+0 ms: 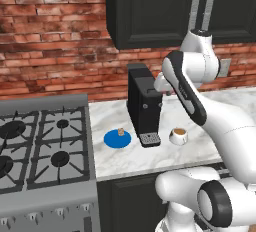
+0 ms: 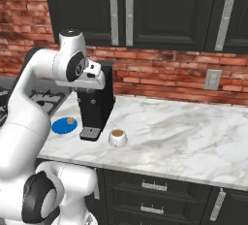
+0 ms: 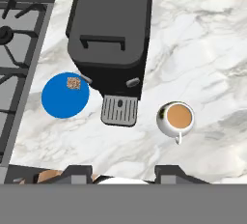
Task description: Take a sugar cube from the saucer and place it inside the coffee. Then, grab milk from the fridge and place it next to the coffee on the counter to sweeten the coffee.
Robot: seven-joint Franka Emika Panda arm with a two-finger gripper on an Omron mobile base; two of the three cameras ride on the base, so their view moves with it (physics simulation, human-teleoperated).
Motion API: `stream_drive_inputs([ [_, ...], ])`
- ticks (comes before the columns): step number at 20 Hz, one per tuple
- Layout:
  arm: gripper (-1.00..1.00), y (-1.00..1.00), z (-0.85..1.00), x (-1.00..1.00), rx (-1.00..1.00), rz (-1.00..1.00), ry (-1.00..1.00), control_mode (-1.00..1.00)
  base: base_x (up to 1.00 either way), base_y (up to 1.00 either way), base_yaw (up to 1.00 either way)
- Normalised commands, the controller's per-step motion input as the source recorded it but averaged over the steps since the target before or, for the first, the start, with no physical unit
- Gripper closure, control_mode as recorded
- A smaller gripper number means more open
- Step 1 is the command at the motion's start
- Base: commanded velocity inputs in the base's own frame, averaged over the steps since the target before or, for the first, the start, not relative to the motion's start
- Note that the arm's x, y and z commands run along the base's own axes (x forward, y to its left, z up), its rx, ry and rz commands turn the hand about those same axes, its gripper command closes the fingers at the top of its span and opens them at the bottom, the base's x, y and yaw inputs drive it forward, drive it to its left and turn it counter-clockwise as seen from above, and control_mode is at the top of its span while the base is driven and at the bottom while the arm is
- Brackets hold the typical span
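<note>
The gripper [image 3: 123, 175] shows two dark fingertips [image 3: 77, 174] at the bottom of the hand view, standing apart with nothing between them, so the jaws are partly spread and hold nothing. It hangs high above the counter [image 3: 202, 49], well clear of everything on it. Looking down from there, the sugar cube [image 3: 73, 83] lies at about ten o'clock from the gripper, resting on the saucer [image 3: 58, 103] toward that disc's upper edge. The coffee [image 3: 176, 118] sits at about one o'clock, its handle pointing down toward the hand. Between them stands the coffee machine [image 3: 111, 30], with its drip tray [image 3: 119, 110] reaching toward the robot, and the stove [image 3: 19, 35] lies beyond the saucer. The step in hand looks like the first reach, for the cube. To do it well, the arm should probably shift over the saucer before descending, keep clear of the machine's side, centre the jaws over the tiny cube, and close gently so that it does not skid off the disc.
</note>
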Motion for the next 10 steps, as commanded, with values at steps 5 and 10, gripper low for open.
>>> stream_drive_inputs([
  [5, -1.0, 0.27, -0.08, -0.34, -0.01, 0.0, -0.02, -1.0, 0.0, 0.0, 0.0],
  [10, -1.0, 0.99, -0.71, -0.45, -0.06, 0.0, 0.08, -1.0, 0.0, 0.0, 0.0],
])
